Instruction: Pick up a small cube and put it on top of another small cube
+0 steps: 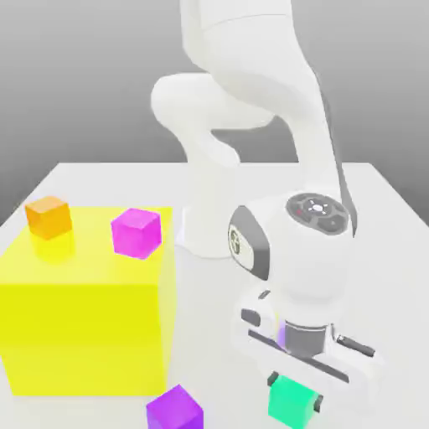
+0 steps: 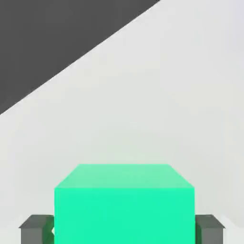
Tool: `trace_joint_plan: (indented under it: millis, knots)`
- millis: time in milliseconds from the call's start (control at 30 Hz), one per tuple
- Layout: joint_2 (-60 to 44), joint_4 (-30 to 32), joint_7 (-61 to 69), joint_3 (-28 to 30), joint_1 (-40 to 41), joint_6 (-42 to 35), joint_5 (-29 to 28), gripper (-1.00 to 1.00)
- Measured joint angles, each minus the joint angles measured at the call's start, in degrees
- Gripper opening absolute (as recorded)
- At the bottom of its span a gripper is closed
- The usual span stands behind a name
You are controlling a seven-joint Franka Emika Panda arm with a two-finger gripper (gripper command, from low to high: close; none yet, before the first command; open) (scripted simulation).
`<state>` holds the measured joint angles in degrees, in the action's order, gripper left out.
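Gripper (image 1: 292,394) low at the table's (image 1: 385,218) near edge, fingers (image 2: 35,228) clamped on the teal-green cube (image 2: 125,205) for lifting (destination orange cube (image 1: 49,216) sits atop the big yellow block (image 1: 84,335), far left).

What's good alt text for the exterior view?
A white robot arm reaches down with its end effector around a small teal-green cube on a white table. At the exterior view's left, a big yellow block carries an orange cube and a magenta cube; a purple cube sits in front.

purple cube (image 1: 175,411): base cut off | teal cube (image 1: 293,400): partly behind pincer (image 1: 294,398)
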<state>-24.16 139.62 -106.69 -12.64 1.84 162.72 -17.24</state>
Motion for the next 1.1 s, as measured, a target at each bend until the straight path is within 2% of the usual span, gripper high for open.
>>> trace_joint_plan:
  millis: [100, 267, 333, 700, 1000, 1100]
  knots:
    - [-0.2, 0.0, -0.1, 0.2, -0.2, 0.2, -0.1, -1.00]
    - [8.5, 1.6, 4.8, -4.1, 2.9, -6.5, 6.4, -1.00]
    - [10.8, 0.2, 6.7, -4.4, 4.3, -8.7, 8.3, -1.00]
    - [31.7, -0.8, 15.5, 5.3, 19.9, -28.6, 12.4, -1.00]
    - [50.4, 2.1, 22.8, 17.6, 29.2, -45.4, 15.8, -1.00]
    - [50.4, 5.7, 22.4, 18.8, 30.9, -43.3, 14.5, -1.00]
